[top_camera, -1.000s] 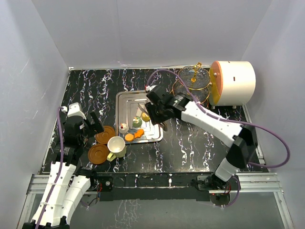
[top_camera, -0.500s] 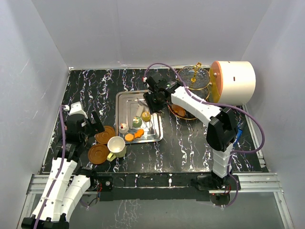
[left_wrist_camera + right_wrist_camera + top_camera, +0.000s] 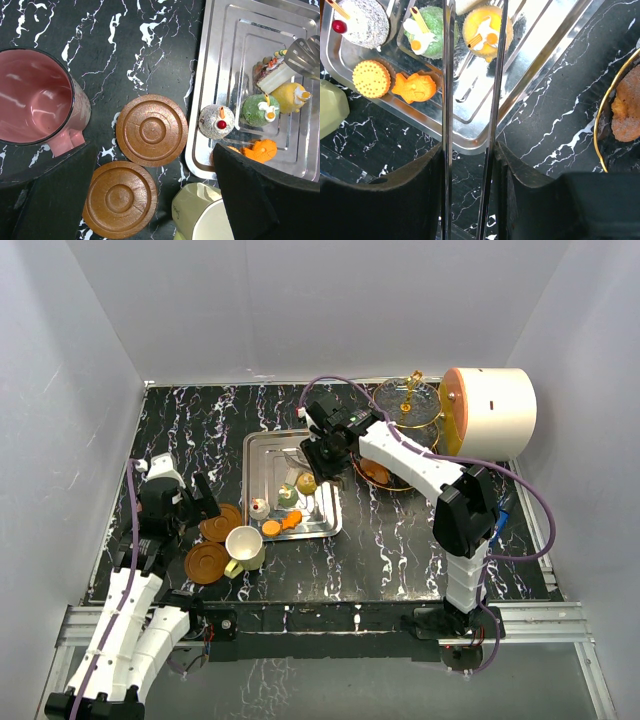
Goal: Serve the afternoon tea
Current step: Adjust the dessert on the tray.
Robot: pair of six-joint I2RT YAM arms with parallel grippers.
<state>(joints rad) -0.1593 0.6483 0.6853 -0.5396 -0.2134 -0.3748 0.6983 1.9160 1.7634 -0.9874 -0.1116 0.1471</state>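
1. Nearest: cream cup point(image 3: 245, 545) sits on the table point(image 3: 400, 540), just beside the near saucer point(image 3: 119, 199) and far saucer point(image 3: 151, 131). Both saucers are bare.
2. My left pincer point(image 3: 192, 506) hovers over the saucers, jaws wide apart, clamped on nothing. Maroon cup point(image 3: 35, 95) stands upright just beside one finger; I can't tell if it touches.
3. Steel tray point(image 3: 225, 50) holds six cakes: cherry-topped white cake point(image 3: 216, 121), green cake point(image 3: 260, 110), yellow cake point(image 3: 291, 96), round orange biscuit point(image 3: 371, 78), orange figure cake point(image 3: 415, 86) and white cake slice point(image 3: 272, 75).
4. My right pincer point(image 3: 470, 150) is clamped on steel tongs point(image 3: 447, 100). The tong arms are apart, with the tips by the slice and yellow cake, and I see no cake held.
5. Far: three-tier stand point(image 3: 410, 405) has one brown cake point(image 3: 625, 110) on its lowest tier. White cylinder point(image 3: 495, 413) is just beside the stand.
6. Progress, my judgement — early. One cake is on the stand. Six cakes are left on the tray, and neither cup is on a saucer.
7. Hard to see — tong tips are cut off in the right wrist view. The cream cup is cropped in both wrist views. The maroon cup is hard to pick out from the top view. The upper glass tiers look bare, but I can't be sure.
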